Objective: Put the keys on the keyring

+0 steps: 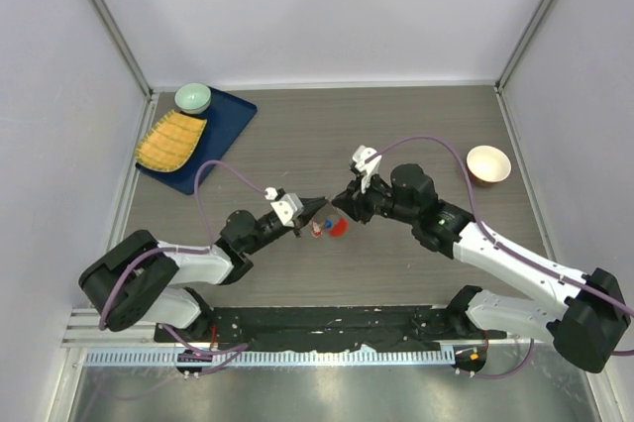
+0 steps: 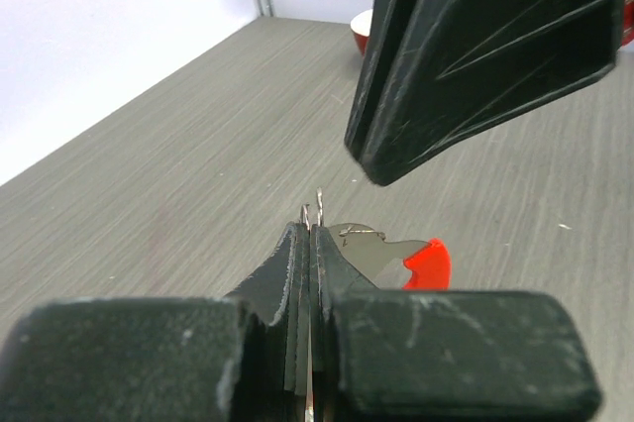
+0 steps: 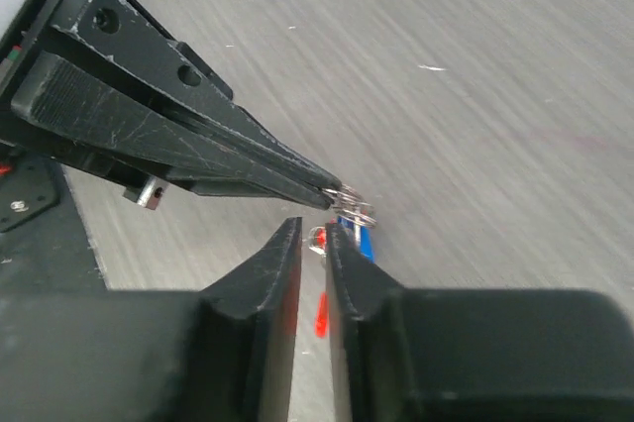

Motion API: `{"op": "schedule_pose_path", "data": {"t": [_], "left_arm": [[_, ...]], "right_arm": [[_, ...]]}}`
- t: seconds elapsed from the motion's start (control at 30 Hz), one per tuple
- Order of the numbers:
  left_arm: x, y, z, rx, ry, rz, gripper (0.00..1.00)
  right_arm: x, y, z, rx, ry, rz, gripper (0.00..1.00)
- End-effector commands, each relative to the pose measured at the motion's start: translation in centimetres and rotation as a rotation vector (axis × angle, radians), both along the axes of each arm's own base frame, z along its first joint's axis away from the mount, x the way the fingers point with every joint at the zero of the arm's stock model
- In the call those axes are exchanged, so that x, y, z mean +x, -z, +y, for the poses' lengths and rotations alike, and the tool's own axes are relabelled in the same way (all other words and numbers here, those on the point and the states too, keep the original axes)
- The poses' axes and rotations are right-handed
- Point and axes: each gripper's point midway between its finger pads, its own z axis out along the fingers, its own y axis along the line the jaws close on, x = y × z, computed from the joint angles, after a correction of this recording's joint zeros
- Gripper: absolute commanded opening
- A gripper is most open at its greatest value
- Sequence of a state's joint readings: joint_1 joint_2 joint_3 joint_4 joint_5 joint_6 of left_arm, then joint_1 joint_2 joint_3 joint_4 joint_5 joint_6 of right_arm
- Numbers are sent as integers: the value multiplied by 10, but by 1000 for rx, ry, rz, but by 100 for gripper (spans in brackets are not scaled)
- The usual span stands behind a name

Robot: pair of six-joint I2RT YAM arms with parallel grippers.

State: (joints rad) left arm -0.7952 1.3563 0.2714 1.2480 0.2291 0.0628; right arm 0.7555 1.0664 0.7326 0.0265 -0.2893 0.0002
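My left gripper (image 1: 315, 206) (image 2: 310, 229) is shut on the thin wire of the keyring (image 3: 354, 209) (image 2: 319, 199) and holds it well above the table. A blue tag (image 3: 359, 236) (image 1: 327, 224) and a flat silver piece with a curved red end (image 2: 421, 259) (image 1: 340, 228) hang from the ring. I cannot tell whether that piece is a key or a tag. My right gripper (image 1: 337, 212) (image 3: 312, 229) faces the left one tip to tip, its jaws a narrow gap apart. A small red-and-silver bit (image 3: 317, 239) sits right at its tips; contact is unclear.
A blue tray (image 1: 233, 120) at the back left holds a green bowl (image 1: 192, 97) and a yellow ribbed mat (image 1: 170, 142). An orange-rimmed bowl (image 1: 488, 164) stands at the right. White walls close in the table on three sides.
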Motion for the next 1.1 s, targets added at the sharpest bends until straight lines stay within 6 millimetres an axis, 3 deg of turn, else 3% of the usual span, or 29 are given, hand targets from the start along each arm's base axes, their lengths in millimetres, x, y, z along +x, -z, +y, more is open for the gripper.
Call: {"op": "schedule_pose_path", "data": {"t": [0.0, 0.03, 0.1, 0.13, 0.27, 0.37, 0.43, 0.7, 0.87, 0.9, 0.97, 1.0, 1.07], "left_arm": [[11, -89, 5, -181, -29, -301, 0], [13, -90, 3, -173, -30, -309, 0], [27, -92, 1, -154, -66, -322, 0], [35, -84, -2, -143, -70, -306, 0], [36, -119, -2, -213, -50, -381, 0], [35, -131, -4, -228, -42, -407, 0], [33, -132, -4, -235, -31, -403, 0], [26, -135, -3, -272, -1, -362, 0], [23, -132, -2, -277, 8, -337, 0], [23, -130, -1, -279, 9, -329, 0], [20, -128, 0, -283, 14, -316, 0], [19, -128, 0, -285, 17, -312, 0], [16, -128, 2, -290, 23, -308, 0]], "right_arm": [[27, -39, -18, 60, 193, -75, 29], [32, -44, -20, 80, 224, -86, 36], [52, -54, -27, 107, 337, -117, 38], [59, -54, -30, 108, 377, -120, 39], [90, -66, -43, 175, 535, -135, 43], [97, -75, -39, 233, 503, -116, 45], [94, -81, -32, 246, 446, -119, 47], [87, -80, -35, 282, 351, -119, 49], [80, -63, -29, 239, 281, -88, 50], [77, -48, -31, 225, 282, -72, 50], [72, -51, -34, 255, 259, -115, 50], [65, -40, -33, 247, 228, -105, 50], [63, -39, -32, 246, 203, -142, 50]]}}
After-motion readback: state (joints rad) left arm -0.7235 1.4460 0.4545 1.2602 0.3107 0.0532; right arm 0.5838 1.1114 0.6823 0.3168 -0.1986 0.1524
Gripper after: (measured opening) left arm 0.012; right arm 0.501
